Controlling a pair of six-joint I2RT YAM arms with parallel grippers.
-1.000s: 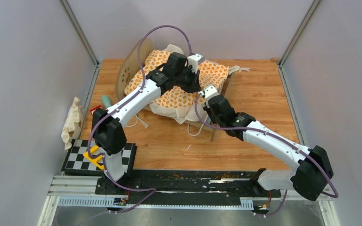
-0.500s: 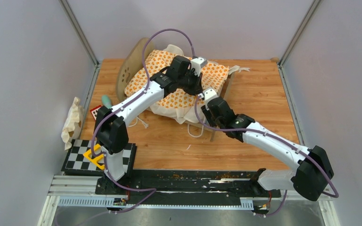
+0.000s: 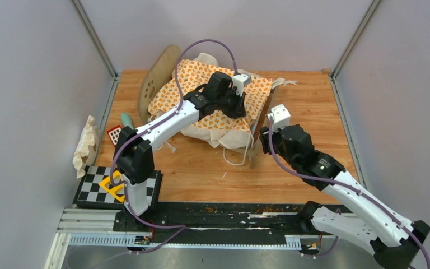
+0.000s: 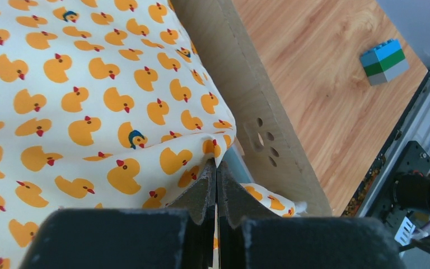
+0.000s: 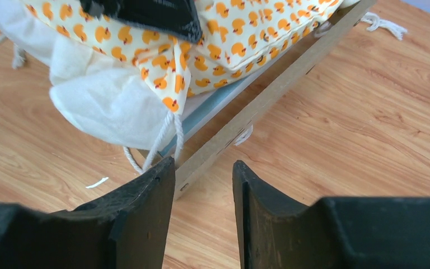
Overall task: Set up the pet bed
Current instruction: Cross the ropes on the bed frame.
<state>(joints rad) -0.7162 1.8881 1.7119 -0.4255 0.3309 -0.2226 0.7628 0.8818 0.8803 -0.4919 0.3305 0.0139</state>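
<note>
Left wrist: hand [image 4: 216, 168] pinches cushion [image 4: 89, 101] by paw-print holes [image 4: 264, 141].

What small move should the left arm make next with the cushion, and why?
Probably lower the pinched corner onto the bed. The left end effector is shut on a corner of the duck-print cushion, lifted beside the end board of the pet bed; the right end effector is open, holding nothing.
</note>
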